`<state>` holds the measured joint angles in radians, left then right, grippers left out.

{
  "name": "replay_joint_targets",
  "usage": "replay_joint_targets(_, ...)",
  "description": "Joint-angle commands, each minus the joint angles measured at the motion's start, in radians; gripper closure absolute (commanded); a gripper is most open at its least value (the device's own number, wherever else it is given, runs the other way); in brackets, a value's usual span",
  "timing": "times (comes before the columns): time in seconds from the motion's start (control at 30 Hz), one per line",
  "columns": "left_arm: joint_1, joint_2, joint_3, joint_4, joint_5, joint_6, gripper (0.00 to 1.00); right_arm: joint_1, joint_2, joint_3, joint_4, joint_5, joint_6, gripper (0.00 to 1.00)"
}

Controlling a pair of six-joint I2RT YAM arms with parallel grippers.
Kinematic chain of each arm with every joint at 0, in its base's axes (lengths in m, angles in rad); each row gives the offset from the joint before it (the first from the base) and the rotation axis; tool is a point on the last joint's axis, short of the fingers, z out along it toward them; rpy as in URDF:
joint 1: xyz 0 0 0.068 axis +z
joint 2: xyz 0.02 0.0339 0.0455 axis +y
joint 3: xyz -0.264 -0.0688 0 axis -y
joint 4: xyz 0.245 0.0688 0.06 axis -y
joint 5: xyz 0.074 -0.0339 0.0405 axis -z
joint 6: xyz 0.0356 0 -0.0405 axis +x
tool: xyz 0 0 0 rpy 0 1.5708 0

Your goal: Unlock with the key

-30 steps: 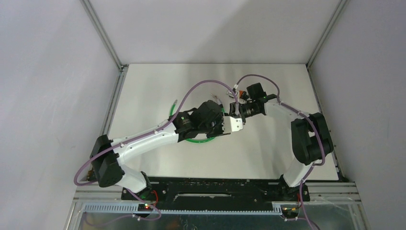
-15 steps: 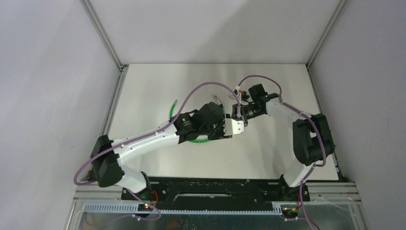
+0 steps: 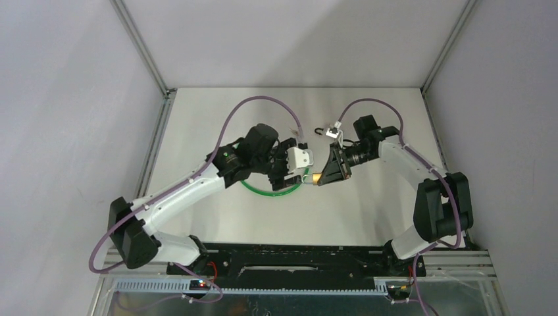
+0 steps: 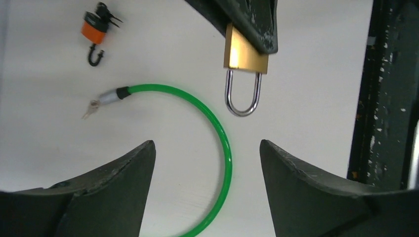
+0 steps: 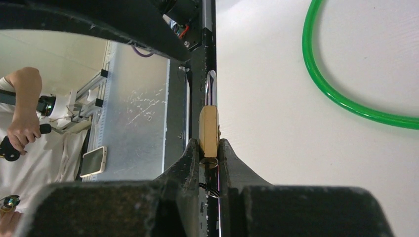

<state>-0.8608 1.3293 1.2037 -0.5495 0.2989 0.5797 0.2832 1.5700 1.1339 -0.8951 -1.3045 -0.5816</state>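
Padlock: the brass padlock (image 4: 245,53) is clamped by its body between the two fingers of the right pincer (image 5: 208,148), which is closed on it. The right wrist view shows it edge-on, one finger pressed on each flat face. The shackle (image 4: 242,96) is closed and sticks out from the pincer toward the left arm. The padlock does not touch the bench (image 3: 217,118).

Left pincer (image 4: 206,148): jaws wide apart, holding nothing. It faces the padlock with a clear gap between its fingertips and the shackle.

Key: a small key (image 4: 90,109) lies flat on the bench at the silver end of the green cable (image 4: 217,128). It is well apart from both pincers, and the padlock sits just outside the cable's loop. An orange-and-black hook piece (image 4: 94,29) lies beyond the key.

Edges and room: the padlock is over the middle of the bench, well apart from the grey side walls (image 3: 66,131). The black base rail (image 3: 296,253) marks the near edge. Bare bench lies open on the far side and to the right of the right arm. The cable loop takes up the surface under the left arm.

Change from a second ago: then the two pincers met at the padlock, with the left one part closed. The left arm has since drawn back to the left and opened its jaws. The right pincer has tightened and now holds the padlock alone, turned toward the near left.
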Motion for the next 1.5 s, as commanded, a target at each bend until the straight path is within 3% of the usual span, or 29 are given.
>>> replay_joint_targets(0.0, 0.031, 0.053, 0.09, -0.074, 0.208, -0.005, 0.22, -0.017, -0.047, 0.035, -0.035, -0.033, -0.061, 1.0)
replay_joint_targets(0.3, 0.028, 0.194, 0.217, -0.142, 0.361, -0.041, 0.3, -0.028, -0.035, 0.035, -0.011, -0.035, -0.022, 1.0)
replay_joint_targets(0.53, -0.002, 0.223, 0.237, -0.17, 0.37, -0.026, 0.47, -0.061, -0.017, 0.024, 0.054, -0.036, 0.065, 1.0)
replay_joint_targets(0.67, -0.015, 0.228, 0.239, -0.184, 0.366, -0.019, 0.49, -0.073, -0.012, 0.02, 0.071, -0.035, 0.092, 1.0)
replay_joint_targets(1.0, -0.087, 0.232, 0.199, -0.17, 0.244, 0.014, 0.47, -0.089, 0.005, 0.006, 0.161, -0.029, 0.2, 1.0)
replay_joint_targets(1.2, -0.083, 0.179, 0.193, -0.161, 0.182, 0.017, 0.36, -0.138, 0.034, 0.006, 0.216, 0.026, 0.251, 1.0)
replay_joint_targets(1.47, -0.024, 0.038, 0.107, -0.152, 0.137, 0.03, 0.26, -0.245, 0.157, 0.011, 0.493, 0.175, 0.525, 1.0)
